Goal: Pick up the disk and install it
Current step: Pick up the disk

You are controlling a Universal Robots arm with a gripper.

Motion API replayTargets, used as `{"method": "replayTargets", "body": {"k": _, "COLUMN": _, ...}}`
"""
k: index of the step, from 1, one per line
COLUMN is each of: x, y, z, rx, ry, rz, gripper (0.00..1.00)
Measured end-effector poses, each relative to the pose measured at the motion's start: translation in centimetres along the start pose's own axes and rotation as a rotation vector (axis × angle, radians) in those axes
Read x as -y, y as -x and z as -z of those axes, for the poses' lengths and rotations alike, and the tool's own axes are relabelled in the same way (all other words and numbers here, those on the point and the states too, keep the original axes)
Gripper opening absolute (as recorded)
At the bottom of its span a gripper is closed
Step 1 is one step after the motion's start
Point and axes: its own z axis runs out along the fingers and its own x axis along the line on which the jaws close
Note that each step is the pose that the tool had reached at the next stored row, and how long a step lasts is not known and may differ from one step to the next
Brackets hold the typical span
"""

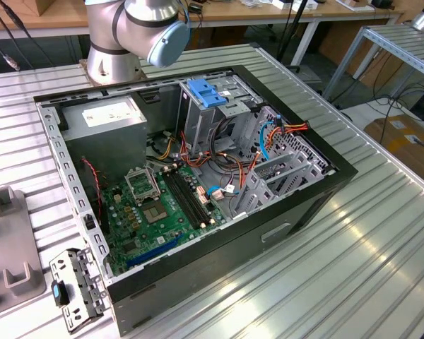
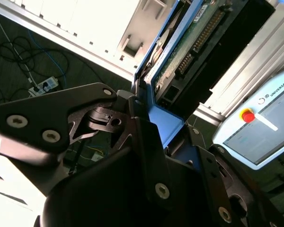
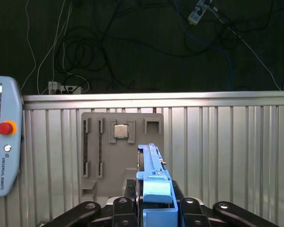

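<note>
Silver-grey metal hard disk [image 2: 194, 47], blue plastic side rails: pinched edge-on in black claw [image 3: 156, 210]. Step: carrying, pickup done. Installing likely calls for aligning rails with open black computer case [image 1: 304, 205] bay.

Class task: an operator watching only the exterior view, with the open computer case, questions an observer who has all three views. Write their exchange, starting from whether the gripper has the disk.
Operator: Has the gripper got the disk?
Observer: Yes. In both wrist views the gripper is shut on the disk, clamping its blue side rail.
Operator: Which face shows?
Observer: In the second wrist view, its green circuit board faces the camera.
Operator: What lies beyond it?
Observer: In the first wrist view, a grey holder carrying a square chip, on the ribbed table.
</note>
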Motion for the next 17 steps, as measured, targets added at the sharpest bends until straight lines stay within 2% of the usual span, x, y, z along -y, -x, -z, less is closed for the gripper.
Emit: {"method": "replayTargets", "body": {"k": 17, "x": 1.47, "y": 0.03, "z": -0.02, "rx": 0.0000, "ry": -0.0001, "rz": 0.000, "gripper": 0.37}}
